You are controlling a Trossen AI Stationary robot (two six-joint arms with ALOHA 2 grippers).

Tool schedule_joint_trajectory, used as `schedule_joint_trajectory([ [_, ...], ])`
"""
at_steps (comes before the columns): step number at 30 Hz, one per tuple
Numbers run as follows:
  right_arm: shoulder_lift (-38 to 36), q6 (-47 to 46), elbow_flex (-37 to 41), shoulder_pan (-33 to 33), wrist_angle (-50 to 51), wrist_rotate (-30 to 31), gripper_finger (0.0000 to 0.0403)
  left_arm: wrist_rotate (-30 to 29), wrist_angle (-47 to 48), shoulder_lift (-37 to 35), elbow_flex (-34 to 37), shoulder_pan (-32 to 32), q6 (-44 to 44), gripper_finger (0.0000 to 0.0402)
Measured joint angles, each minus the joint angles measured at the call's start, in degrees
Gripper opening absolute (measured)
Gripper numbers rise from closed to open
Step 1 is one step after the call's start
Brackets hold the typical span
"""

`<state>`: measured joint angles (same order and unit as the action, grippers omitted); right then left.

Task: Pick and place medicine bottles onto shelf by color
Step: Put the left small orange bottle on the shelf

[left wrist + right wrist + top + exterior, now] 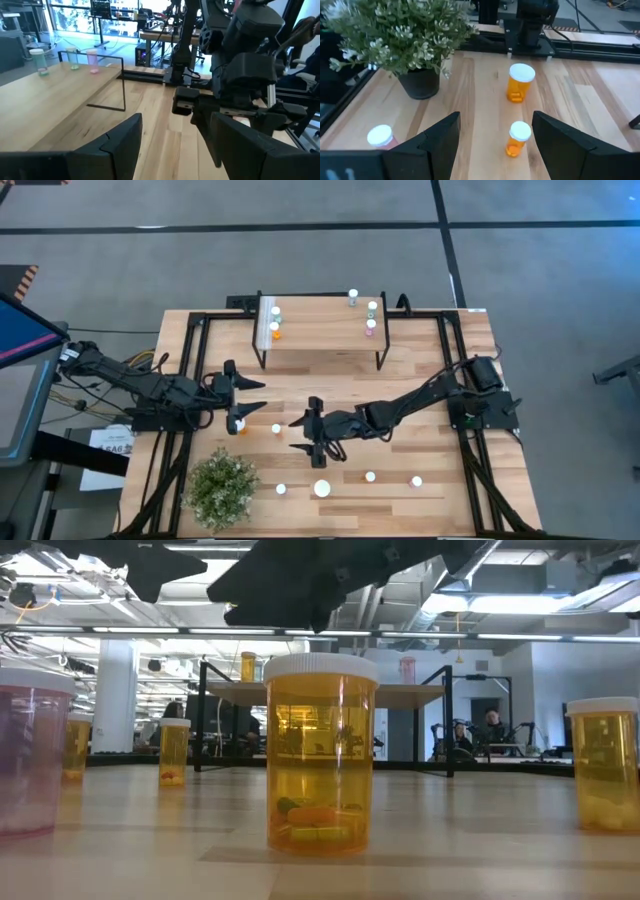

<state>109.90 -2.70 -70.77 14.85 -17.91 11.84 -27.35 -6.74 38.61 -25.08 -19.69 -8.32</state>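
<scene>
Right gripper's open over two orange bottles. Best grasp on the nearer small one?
Grip the small orange bottle across its orange body, just below the white cap, descending from above. It stands upright and clear of the larger orange bottle, so the right gripper, jaws open, can straddle it.

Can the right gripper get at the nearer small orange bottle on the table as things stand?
Probably yes. The right gripper is open, and the orange bottle stands upright just beyond its fingers with bare table around it; a second orange bottle stands farther off.
</scene>
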Motion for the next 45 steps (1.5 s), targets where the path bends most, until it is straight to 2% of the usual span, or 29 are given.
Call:
schedule_joint_trajectory([
  [36,0.5,-4.9,-0.8,-1.2,0.4,-0.2,0.0270,0.0,-0.6,0.0,0.0,0.0,-0.4,0.0224],
  [41,3.4,-5.0,-3.8,-1.7,0.9,-2.5,0.0270,0.0,-0.7,0.0,0.0,0.0,-0.5,0.0224],
  [45,6.7,-4.9,-7.9,-2.6,5.8,-2.9,0.0270,1.2,-0.8,-0.2,0.0,0.0,-0.4,0.0224],
])
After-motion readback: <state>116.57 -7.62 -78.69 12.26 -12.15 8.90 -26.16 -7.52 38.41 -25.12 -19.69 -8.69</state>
